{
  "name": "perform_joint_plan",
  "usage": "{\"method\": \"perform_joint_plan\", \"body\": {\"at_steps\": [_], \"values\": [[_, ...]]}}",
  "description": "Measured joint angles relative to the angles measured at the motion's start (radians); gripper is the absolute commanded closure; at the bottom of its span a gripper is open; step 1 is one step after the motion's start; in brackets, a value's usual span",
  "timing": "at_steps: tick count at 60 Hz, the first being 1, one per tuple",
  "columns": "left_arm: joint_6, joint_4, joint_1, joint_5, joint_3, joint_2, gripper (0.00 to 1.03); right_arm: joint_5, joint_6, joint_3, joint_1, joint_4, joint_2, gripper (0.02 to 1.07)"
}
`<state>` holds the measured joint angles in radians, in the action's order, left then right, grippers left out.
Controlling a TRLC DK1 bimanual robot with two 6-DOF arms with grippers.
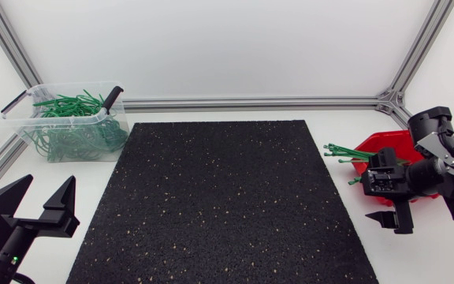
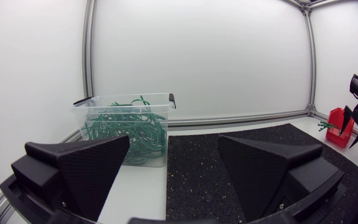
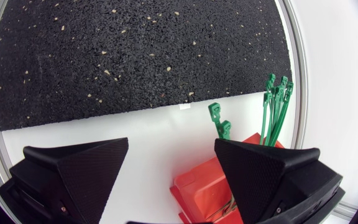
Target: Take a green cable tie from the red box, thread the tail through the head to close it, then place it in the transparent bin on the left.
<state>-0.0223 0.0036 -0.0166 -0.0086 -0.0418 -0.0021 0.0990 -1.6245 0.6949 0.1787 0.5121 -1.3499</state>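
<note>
Hanging above the right side of the worktop (image 1: 345, 229), the right end effector (image 1: 392, 221) is released: its two wedge fingers stand wide apart with nothing between them. In the right wrist view the same end effector (image 3: 171, 143) sits directly over the red box (image 3: 197, 186), whose near corner shows in the gap between the fingers while the rest is hidden behind one finger.

From the head view, the red box (image 1: 392, 150) rests on the white surface just beside the right edge of the black rubber mat (image 1: 219, 205), partly covered by the right arm. A bundle of green cable ties (image 1: 349, 150) sticks out of the box toward the mat, their heads over bare worktop. The right wrist view shows the green cable ties (image 3: 275, 106) straight and unclosed, ahead of the end effector, with two more heads poking up beside the bundle.

At the near left corner, the left end effector (image 1: 51, 185) is also released and grasps nothing, its fingers (image 2: 86, 165) spread wide. Ahead of it stands the transparent bin (image 2: 123, 104), off the mat at the far left of the worktop (image 2: 142, 193). The bin (image 1: 61, 119) holds a tangle of looped green ties (image 1: 73, 134).
</note>
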Motion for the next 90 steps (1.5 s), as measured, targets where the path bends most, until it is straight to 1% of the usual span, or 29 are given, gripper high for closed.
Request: {"method": "perform_joint_plan", "body": {"at_steps": [22,37,56,74,90], "values": [[0.0,0.0,0.0,0.0,0.0,0.0,0.04,0.0,0.0,0.003,0.0,-0.016,-0.019,0.06],[0.0,0.0,0.0,0.0,0.0,0.0,0.04,0.0,0.001,0.046,-0.008,-0.016,-0.033,0.06],[0.0,0.0,0.0,0.0,0.0,0.0,0.04,0.0,0.001,0.087,-0.009,-0.016,-0.115,0.06],[0.0,0.0,0.0,0.0,0.0,0.0,0.04,0.0,0.0,0.076,-0.008,-0.015,-0.044,0.07],[0.0,0.0,0.0,0.0,0.0,0.0,0.04,-0.004,-0.004,0.022,0.001,-0.015,-0.041,0.07]]}}
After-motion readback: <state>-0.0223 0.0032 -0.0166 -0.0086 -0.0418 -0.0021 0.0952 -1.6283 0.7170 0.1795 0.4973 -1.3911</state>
